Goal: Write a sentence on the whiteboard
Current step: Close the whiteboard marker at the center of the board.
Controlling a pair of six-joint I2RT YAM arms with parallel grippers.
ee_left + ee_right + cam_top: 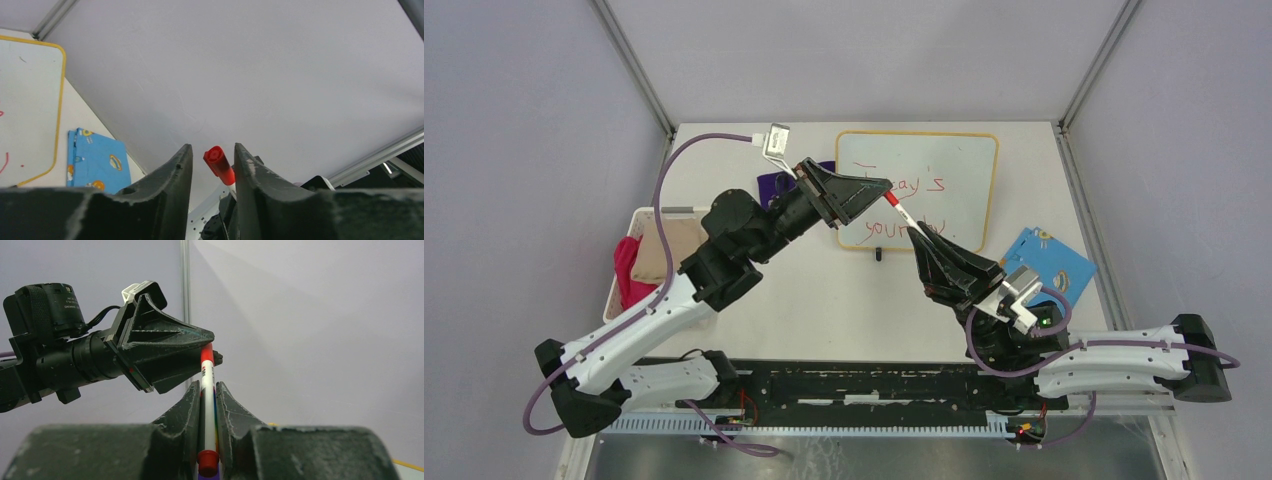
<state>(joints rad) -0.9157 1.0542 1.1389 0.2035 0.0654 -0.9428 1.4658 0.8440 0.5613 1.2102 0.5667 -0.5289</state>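
Red handwriting, the sentence (pixel 924 187), runs in two lines across the whiteboard (pixel 964 160). The arms hide part of it; the letters that show read "ay's" above and "your" below. The board is glossy white with rounded corners and a thin orange-yellow frame. It lies flat on the far middle of the table (pixel 824 290), with a blue patterned sheet (pixel 1049 262) near its near right corner. Over the board's lower half, the right gripper (pixel 921 232) is clamped on the white barrel of a marker (pixel 905 214). The left gripper (pixel 886 187) has its jaws apart on either side of the marker's red end (pixel 219 164), with a gap showing on one side.
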